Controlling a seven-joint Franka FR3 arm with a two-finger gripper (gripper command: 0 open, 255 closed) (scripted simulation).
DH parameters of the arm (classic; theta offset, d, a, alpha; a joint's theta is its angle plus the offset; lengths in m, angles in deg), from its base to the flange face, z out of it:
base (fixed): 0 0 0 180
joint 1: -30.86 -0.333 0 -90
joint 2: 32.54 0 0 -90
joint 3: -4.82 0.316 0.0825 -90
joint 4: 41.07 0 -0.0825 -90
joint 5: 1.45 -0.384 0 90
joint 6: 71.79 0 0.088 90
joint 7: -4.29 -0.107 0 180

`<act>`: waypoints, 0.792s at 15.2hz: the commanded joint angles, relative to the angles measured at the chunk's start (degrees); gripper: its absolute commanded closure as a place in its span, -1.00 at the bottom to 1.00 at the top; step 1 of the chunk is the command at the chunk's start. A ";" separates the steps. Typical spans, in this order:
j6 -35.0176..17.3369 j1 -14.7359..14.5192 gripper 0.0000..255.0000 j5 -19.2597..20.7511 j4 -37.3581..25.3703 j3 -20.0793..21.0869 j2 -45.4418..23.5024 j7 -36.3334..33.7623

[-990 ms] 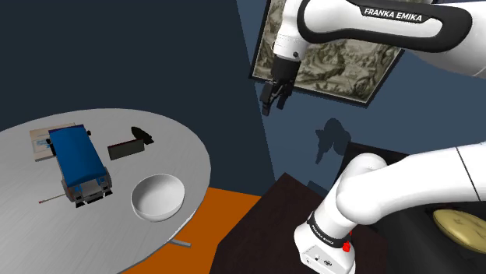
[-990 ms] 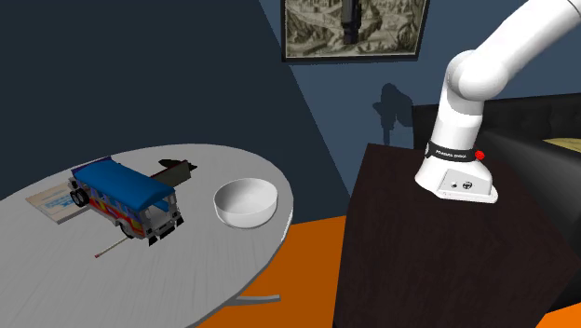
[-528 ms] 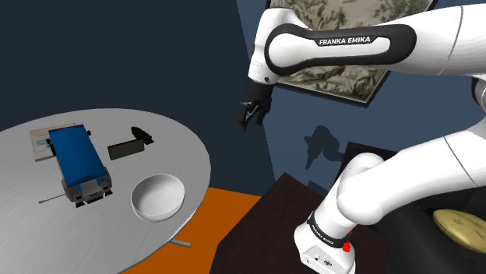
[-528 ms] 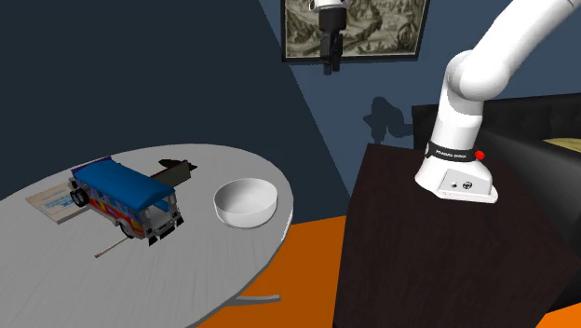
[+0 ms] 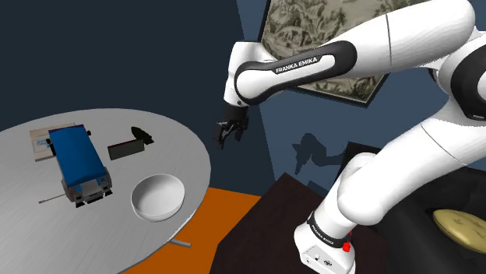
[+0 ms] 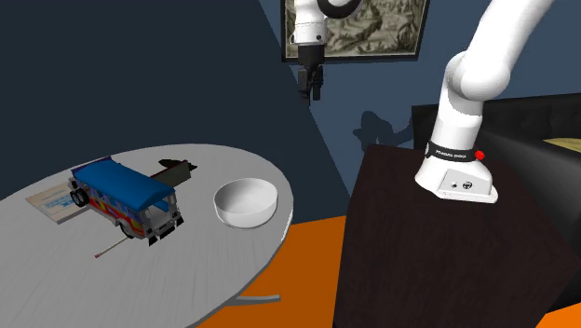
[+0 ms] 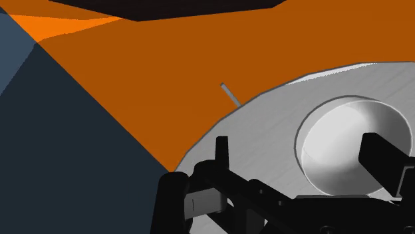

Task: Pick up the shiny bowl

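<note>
The bowl point(image 5: 158, 197) is pale grey-white and stands upright near the rim of the round grey table point(image 5: 179, 148), on the side toward the stand. It appears again in the second exterior view as bowl point(image 6: 247, 202) and under the hand as bowl point(image 7: 352, 146). My gripper point(image 5: 227, 136) hangs in the air well above the table's edge, up and to the shoulder view's right of the bowl. The gripper point(image 6: 312, 90) points down; its fingers stand apart, open, with nothing between them. In the wrist view the gripper point(image 7: 300, 153) frames the bowl's near side without touching it.
A blue toy bus point(image 5: 76, 162) lies on a flat book point(image 5: 39, 140); a black object point(image 5: 128, 145) and a thin stick point(image 5: 51, 200) lie near it. A grey bar point(image 5: 181, 244) lies on the orange floor point(image 5: 226, 210). The dark stand point(image 6: 419, 252) is at the right.
The arm has swung down and toward the table: the gripper moved from in front of the wall picture to above the table's edge. Nothing on the table moved.
</note>
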 commanded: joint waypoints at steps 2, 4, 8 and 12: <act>-5.54 -0.45 -1.00 -0.13 -1.26 1.11 -6.55 -1.40; -8.84 -0.72 -1.00 0.05 -2.43 1.69 -10.93 -2.32; -14.72 -1.34 -1.00 0.94 -5.73 2.56 -19.95 -4.35; -19.49 -2.29 -1.00 2.40 -10.25 2.85 -29.10 -6.55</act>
